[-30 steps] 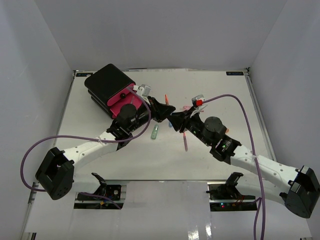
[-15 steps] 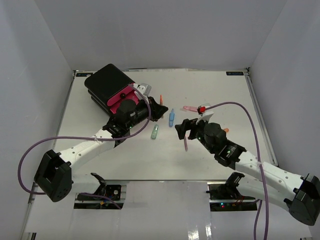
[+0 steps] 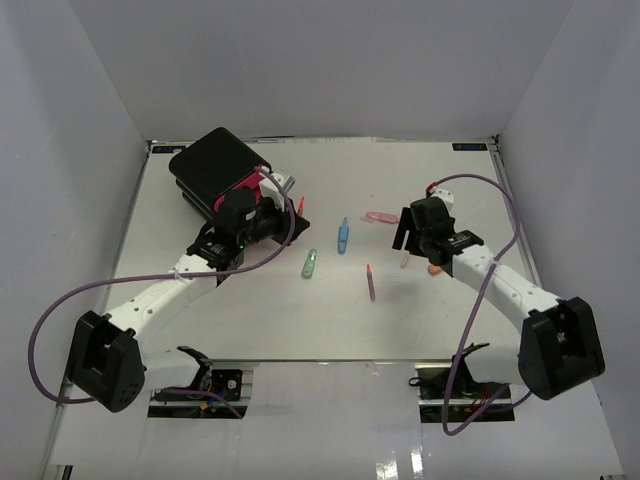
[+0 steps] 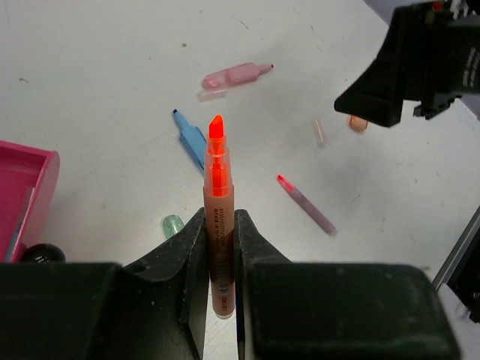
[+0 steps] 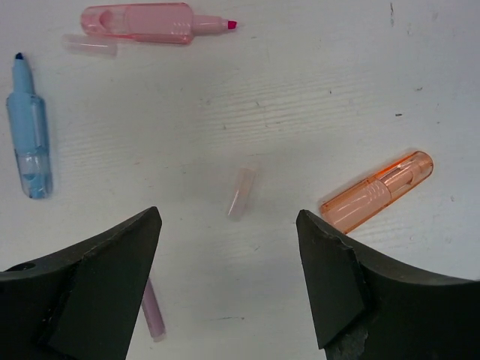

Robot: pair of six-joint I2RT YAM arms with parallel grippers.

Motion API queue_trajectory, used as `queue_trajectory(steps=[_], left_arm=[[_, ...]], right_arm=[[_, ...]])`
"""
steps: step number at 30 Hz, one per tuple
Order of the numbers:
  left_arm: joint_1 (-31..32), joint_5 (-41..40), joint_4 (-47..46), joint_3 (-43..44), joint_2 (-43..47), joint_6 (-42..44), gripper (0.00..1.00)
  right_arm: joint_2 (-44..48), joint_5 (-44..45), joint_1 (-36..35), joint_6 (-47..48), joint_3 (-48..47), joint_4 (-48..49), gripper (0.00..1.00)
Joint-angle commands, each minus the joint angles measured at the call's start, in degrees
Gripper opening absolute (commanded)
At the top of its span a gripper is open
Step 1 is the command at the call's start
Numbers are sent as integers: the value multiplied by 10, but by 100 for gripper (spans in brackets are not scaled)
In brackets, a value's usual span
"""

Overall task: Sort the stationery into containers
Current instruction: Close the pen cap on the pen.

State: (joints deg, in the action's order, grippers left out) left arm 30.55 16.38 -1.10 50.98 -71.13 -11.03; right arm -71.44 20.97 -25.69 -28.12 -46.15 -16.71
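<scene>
My left gripper (image 4: 219, 225) is shut on an uncapped orange highlighter (image 4: 218, 196), tip pointing away, just right of the black drawer box (image 3: 215, 165). The box's pink drawer (image 4: 26, 199) stands open. My right gripper (image 5: 229, 225) hangs open and empty above a pale pink cap (image 5: 241, 192) and an orange highlighter (image 5: 375, 193). On the table lie a blue highlighter (image 3: 343, 235), a pink highlighter (image 3: 380, 217), a purple pen (image 3: 371, 283) and a green highlighter (image 3: 310, 263).
A clear cap (image 5: 90, 45) lies beside the pink highlighter. The left arm's purple cable (image 3: 60, 310) loops over the table's left side. Grey walls close in the left, right and far sides.
The two grippers were together at the middle. The left one has drawn back towards the drawer box with the orange highlighter. The right one has opened and swung away to the right.
</scene>
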Motion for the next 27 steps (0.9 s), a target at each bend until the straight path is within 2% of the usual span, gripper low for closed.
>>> queue_trajectory(steps=[1, 4, 5, 8, 27], left_arm=[[0, 33, 0, -22, 28, 41, 14], [1, 32, 3, -22, 29, 49, 16], [1, 32, -1, -27, 31, 50, 17], [1, 31, -6, -30, 31, 49, 17], [1, 46, -8, -28, 36, 38, 18]], right_arm=[[-54, 0, 18, -26, -50, -57, 79], [-102, 8, 26, -40, -66, -77, 73], [-113, 8, 27, -53, -71, -80, 66], [-147, 7, 28, -69, -81, -90, 59], [-230, -7, 28, -87, -96, -57, 39]])
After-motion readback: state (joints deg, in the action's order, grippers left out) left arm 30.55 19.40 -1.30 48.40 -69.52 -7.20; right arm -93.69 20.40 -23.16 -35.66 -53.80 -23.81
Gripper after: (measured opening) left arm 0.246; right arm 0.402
